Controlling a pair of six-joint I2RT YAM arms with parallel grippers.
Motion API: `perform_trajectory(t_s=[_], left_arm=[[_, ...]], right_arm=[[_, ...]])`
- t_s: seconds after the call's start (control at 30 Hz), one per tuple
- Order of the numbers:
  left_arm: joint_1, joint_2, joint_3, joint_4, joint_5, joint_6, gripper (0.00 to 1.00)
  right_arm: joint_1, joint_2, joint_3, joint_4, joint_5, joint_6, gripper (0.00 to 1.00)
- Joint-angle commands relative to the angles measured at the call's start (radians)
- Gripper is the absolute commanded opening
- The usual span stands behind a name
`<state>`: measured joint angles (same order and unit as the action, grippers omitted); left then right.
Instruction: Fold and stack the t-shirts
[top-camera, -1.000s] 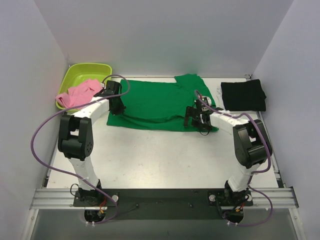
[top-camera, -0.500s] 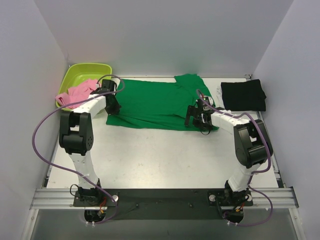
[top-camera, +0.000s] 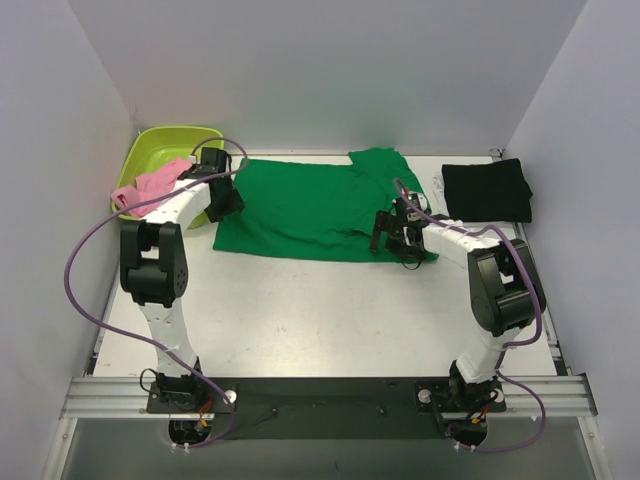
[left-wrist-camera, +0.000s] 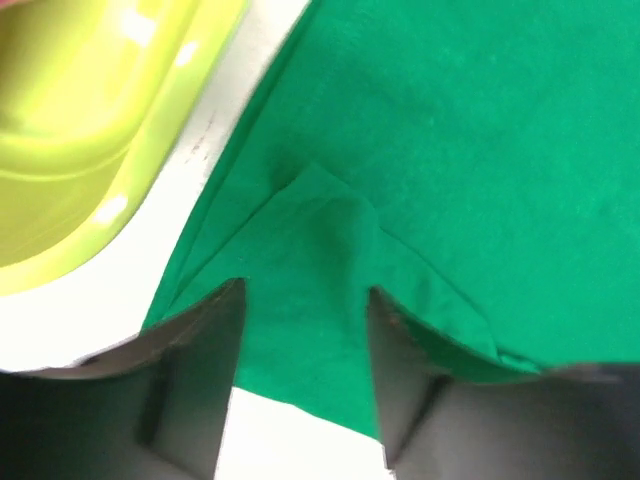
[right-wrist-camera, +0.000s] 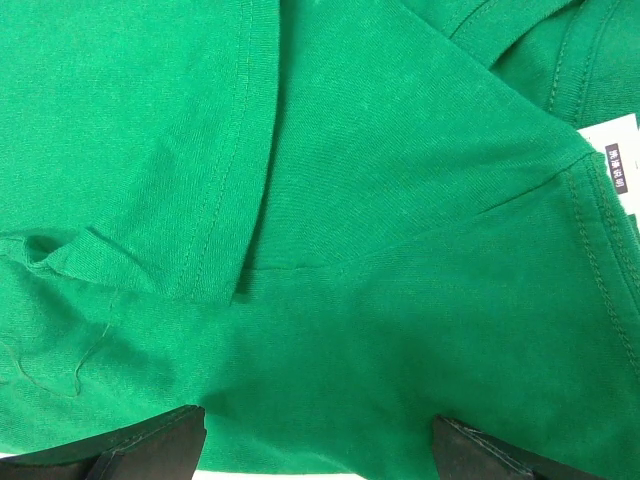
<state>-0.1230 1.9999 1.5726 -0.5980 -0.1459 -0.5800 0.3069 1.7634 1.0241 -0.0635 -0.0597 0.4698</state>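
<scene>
At your far left the pink shirt (top-camera: 155, 185) hangs limp over the tub (top-camera: 150, 140) rim. The left gripper (left-wrist-camera: 305, 300) has its jaws parted, pinching nothing, over a doubled corner at the green shirt's (top-camera: 300, 205) left edge. That shirt lies spread on the table (top-camera: 320, 310). It is light, floppy cloth that will likely sag and drag, so take it at hems or corners, through both layers. The right gripper (right-wrist-camera: 320, 440) is spread wide above its right side. The black shirt (top-camera: 487, 190) lies folded far right.

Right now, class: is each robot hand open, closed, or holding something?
Left hand: open over a fold of the green t-shirt, holding nothing.
Right hand: wide open over the same t-shirt, holding nothing.
</scene>
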Motion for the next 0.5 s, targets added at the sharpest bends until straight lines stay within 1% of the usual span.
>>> perform_trajectory(t_s=[0.0, 0.07, 0.17, 0.27, 0.3, 0.4, 0.47], left_arm=[[0.017, -0.006, 0.023, -0.022, -0.046, 0.005, 0.71], [0.017, -0.013, 0.000, -0.022, -0.050, 0.005, 0.80], [0.017, -0.032, -0.031, -0.023, -0.057, -0.001, 0.81], [0.016, -0.087, -0.077, -0.008, -0.046, -0.020, 0.81], [0.013, -0.104, -0.124, 0.009, -0.035, -0.023, 0.81], [-0.010, -0.174, -0.204, 0.053, -0.017, -0.034, 0.81], [-0.032, -0.211, -0.233, 0.067, -0.004, -0.046, 0.81]], right_arm=[[-0.012, 0.001, -0.013, -0.053, 0.026, 0.000, 1.00], [-0.015, -0.004, -0.013, -0.056, 0.026, -0.002, 1.00], [-0.014, -0.019, -0.018, -0.058, 0.029, -0.005, 1.00], [-0.011, -0.044, -0.024, -0.056, 0.035, -0.008, 1.00], [-0.011, -0.050, -0.024, -0.055, 0.034, -0.007, 1.00], [-0.005, -0.082, -0.018, -0.048, 0.034, -0.010, 1.00], [0.004, -0.100, -0.006, -0.052, 0.027, -0.010, 1.00]])
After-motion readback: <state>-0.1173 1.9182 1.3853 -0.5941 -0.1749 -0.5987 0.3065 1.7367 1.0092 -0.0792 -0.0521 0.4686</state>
